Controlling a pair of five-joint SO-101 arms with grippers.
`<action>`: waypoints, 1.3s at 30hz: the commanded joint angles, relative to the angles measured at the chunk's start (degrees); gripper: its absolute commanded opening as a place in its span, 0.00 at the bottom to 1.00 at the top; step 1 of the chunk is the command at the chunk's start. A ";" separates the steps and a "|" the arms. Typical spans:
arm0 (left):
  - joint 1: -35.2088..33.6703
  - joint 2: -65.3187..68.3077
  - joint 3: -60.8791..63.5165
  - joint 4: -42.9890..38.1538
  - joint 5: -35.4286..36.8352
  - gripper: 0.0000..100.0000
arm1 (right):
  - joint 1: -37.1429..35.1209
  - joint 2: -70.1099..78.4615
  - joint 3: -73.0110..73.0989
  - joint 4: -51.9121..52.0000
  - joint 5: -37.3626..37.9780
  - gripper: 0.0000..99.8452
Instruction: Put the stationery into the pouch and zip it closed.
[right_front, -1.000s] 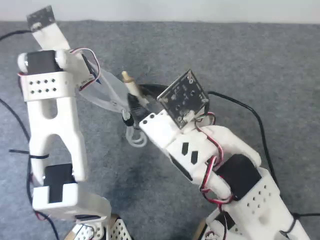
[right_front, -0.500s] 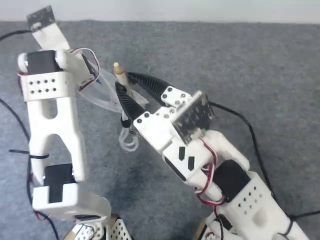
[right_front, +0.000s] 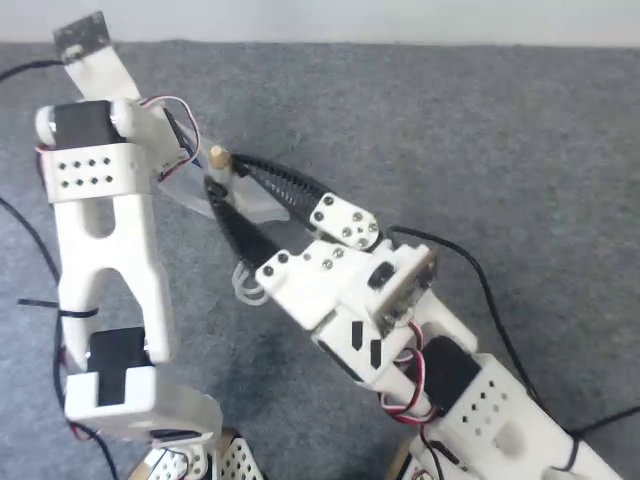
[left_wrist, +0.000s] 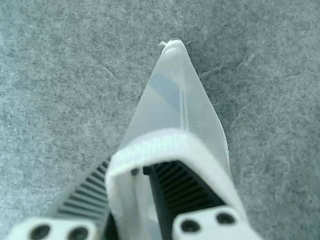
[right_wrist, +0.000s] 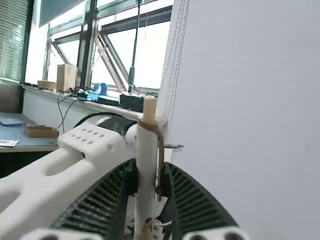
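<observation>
The see-through plastic pouch (left_wrist: 172, 95), floppy by the look of it, is pinched by its white zip edge in the left gripper (left_wrist: 165, 172) over the grey felt worktop (right_front: 500, 130), while the stiff, probably light cream pen (right_wrist: 148, 130) is clamped mid-barrel in the right gripper (right_wrist: 148, 175), which seems the safest hold.

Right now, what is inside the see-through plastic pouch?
Looking through the clear plastic pouch held by the left gripper, a blue thing shows inside. The right gripper holds a cream stick beside it; whether its tip is inside is covered.
</observation>
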 joint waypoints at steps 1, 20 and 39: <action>-0.70 -1.32 -0.66 -1.05 -0.62 0.01 | -0.66 1.98 0.97 -8.75 -0.09 0.01; -0.70 -1.32 -0.66 -0.97 -0.62 0.01 | -0.40 21.58 3.16 -29.49 8.44 0.01; -0.79 -1.32 -0.57 -0.97 -0.62 0.01 | -0.04 33.36 12.92 -38.02 18.99 0.01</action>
